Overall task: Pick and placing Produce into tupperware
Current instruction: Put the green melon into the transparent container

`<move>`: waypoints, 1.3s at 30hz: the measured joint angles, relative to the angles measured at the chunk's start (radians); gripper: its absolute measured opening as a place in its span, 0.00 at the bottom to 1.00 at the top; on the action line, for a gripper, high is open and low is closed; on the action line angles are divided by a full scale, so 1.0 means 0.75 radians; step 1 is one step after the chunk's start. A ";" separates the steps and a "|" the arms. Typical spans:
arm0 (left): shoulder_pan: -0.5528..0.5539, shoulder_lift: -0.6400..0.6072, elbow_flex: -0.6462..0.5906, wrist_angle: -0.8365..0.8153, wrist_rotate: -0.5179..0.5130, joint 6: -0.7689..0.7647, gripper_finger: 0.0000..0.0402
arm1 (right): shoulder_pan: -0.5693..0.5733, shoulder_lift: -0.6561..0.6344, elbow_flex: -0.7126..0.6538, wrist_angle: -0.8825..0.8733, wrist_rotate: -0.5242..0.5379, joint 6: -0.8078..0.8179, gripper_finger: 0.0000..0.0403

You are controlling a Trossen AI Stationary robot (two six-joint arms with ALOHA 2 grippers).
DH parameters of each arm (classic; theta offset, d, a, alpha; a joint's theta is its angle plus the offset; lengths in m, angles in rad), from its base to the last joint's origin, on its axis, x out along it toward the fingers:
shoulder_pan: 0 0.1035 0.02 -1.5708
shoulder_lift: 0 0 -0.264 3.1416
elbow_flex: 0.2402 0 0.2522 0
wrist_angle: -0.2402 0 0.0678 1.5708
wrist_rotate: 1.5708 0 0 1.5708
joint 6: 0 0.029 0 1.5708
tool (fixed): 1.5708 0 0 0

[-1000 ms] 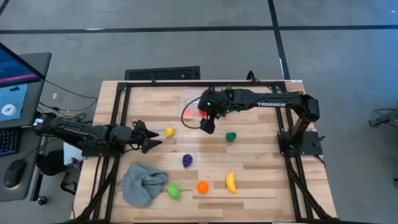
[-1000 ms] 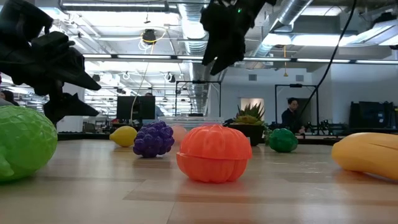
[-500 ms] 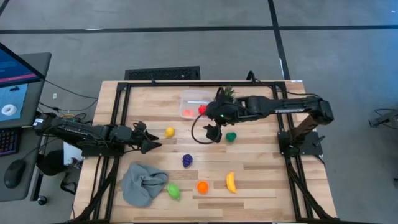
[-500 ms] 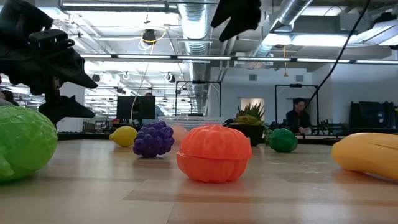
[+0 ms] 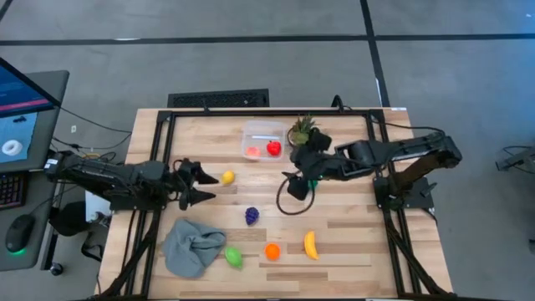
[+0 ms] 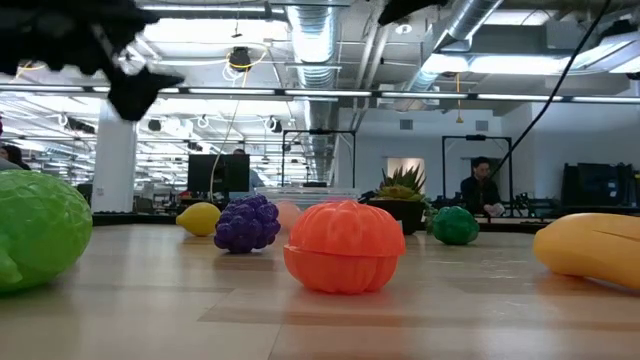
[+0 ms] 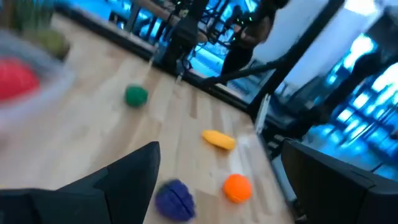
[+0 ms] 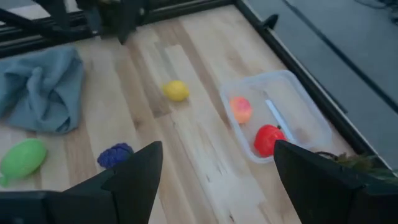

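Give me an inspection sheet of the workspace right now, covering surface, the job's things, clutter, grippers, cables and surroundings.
Surface: wooden table, black frame round it.
Job's things: tupperware holds a red piece and a pinkish piece. Loose: lemon, purple grapes, banana, orange piece, light green piece, dark green piece.
Clutter: grey cloth; potted plant beside the tupperware.
Grippers: left gripper open, empty, near the lemon; right gripper open, empty, mid-table.
Cables: black loop hanging from the right arm.
Surroundings: monitor, mouse, person in the background.
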State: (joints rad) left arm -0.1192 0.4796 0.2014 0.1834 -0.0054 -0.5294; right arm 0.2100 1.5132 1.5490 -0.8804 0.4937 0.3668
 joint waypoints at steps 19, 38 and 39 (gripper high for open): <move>-0.003 0.380 0.458 -0.525 0.101 0.525 0.80 | 0.536 -0.168 -0.412 -0.071 0.681 0.829 0.80; -0.338 0.876 0.833 -0.606 -0.113 0.424 0.80 | 1.098 -0.443 -1.065 -0.185 1.137 2.013 0.73; -0.349 0.904 0.842 -0.607 -0.115 0.412 0.80 | 1.108 -0.440 -1.076 -0.179 1.136 2.034 0.73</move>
State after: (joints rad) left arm -0.3806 1.1572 0.8327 -0.2715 -0.0920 -0.2202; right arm 1.0407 1.1833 0.7421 -1.0146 1.3455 1.8926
